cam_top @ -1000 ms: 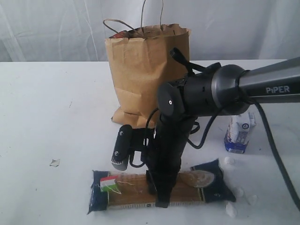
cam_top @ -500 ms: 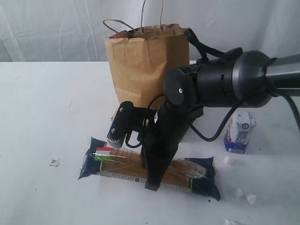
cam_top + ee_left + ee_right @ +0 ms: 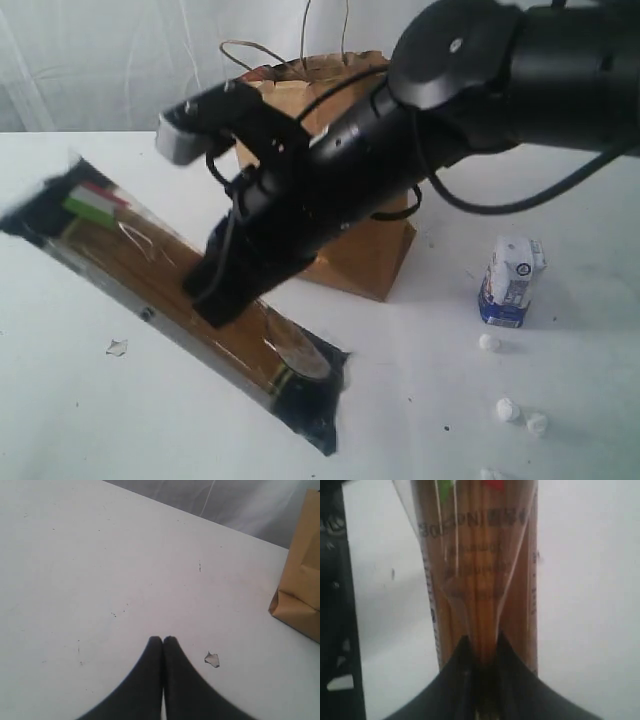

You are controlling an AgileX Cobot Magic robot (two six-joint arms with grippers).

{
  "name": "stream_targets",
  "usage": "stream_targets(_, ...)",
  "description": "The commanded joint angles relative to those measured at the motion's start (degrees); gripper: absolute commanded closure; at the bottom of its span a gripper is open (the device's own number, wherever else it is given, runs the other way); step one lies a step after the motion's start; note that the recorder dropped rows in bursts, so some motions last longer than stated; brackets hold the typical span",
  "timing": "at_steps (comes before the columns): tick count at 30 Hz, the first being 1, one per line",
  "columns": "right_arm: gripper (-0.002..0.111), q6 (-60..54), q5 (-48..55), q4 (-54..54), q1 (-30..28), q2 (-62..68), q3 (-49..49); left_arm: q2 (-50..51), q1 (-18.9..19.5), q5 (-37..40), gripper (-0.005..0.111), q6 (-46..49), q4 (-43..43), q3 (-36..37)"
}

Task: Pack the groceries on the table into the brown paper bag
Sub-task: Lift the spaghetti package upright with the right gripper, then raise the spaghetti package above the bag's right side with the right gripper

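Right gripper [image 3: 481, 645] is clamped narrow on the long spaghetti pack [image 3: 120, 250]. The pack hangs tilted in front of the brown paper bag [image 3: 365, 255], one end high, the other low near the table [image 3: 80, 400]. The step in hand looks like carrying the pack to the bag; next it likely needs raising above the rim and turning end-down. Left gripper [image 3: 162, 640] hovers closed and empty. The bag stands upright, a bit of something red showing at its rim. The white-blue carton [image 3: 511, 282] and small white lumps [image 3: 490, 342] lie outside it.
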Motion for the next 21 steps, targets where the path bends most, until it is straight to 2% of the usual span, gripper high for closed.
stream_targets(1, 0.108, -4.1, -1.4, 12.6, -2.7, -1.9, -5.6, 0.1, -0.4, 0.3, 0.107, 0.4, -0.7, 0.2)
stream_targets(3, 0.108, -4.7, -2.3, 17.9, -6.5, -1.9, -10.6, 0.1, -0.4, 0.3, 0.107, 0.4, -0.7, 0.2)
stream_targets(5, 0.108, -6.9, -2.9, 28.8, -11.6, -1.9, -15.2, 0.1, -0.4, 0.3, 0.107, 0.4, -0.7, 0.2)
stream_targets(6, 0.108, -9.5, -2.9, 38.0, -14.9, -1.9, -17.3, 0.1, -0.4, 0.3, 0.107, 0.4, -0.7, 0.2)
stream_targets(8, 0.108, -13.1, -3.6, 46.4, -19.1, -1.9, -18.6, 0.1, -0.4, 0.3, 0.107, 0.4, -0.7, 0.2)
stream_targets(11, 0.108, -19.3, -9.2, 53.1, -23.1, -1.9, -18.7, 0.1, -0.4, 0.3, 0.107, 0.4, -0.7, 0.2)
stream_targets(13, 0.108, -22.5, -11.6, 55.2, -25.5, -1.9, -18.7, 0.1, -0.4, 0.3, 0.107, 0.4, -0.7, 0.2)
stream_targets(21, 0.108, -19.8, -13.0, 55.2, -34.6, -2.1, -18.9, 0.1, -0.4, 0.3, 0.107, 0.4, -0.7, 0.2)
